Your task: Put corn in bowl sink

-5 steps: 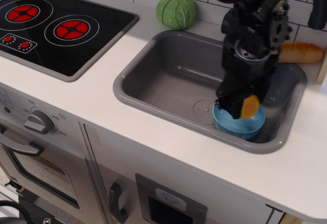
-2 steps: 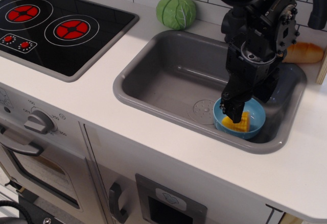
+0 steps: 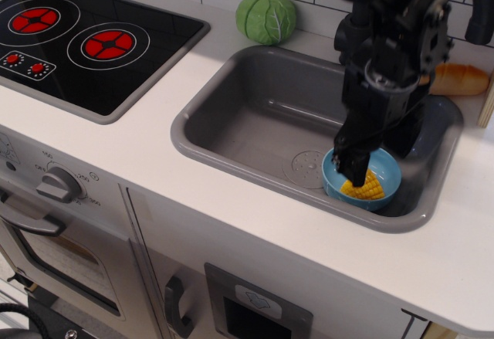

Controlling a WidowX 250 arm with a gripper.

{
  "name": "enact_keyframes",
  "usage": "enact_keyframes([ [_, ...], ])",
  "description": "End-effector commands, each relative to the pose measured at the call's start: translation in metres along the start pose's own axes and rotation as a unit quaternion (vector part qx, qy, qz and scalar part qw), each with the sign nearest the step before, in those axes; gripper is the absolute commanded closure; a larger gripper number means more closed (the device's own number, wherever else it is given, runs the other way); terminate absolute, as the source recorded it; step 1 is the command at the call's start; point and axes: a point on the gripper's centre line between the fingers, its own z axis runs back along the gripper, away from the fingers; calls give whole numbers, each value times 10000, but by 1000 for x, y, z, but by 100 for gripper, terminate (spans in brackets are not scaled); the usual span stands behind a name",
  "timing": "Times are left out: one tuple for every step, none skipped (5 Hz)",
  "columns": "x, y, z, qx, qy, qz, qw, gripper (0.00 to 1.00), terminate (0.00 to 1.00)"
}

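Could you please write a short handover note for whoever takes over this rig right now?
Gripper: low over the bowl, right beside the corn; whether it is open or shut cannot be told.
Corn: lying inside the bowl.
Bowl: in the right front corner of the sink.
Done: corn appears placed in the bowl.
Left: probably just lift the arm clear and confirm the corn stays put.

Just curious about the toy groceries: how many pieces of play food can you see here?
3: the cabbage behind the sink, the bread at its far right, the corn in the bowl.
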Motion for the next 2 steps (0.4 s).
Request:
enact_keyframes([
  [10, -16, 45, -499, -38, -248, 9984, 0, 0],
  [10, -16, 45, -499, -38, -248, 9984, 0, 100],
])
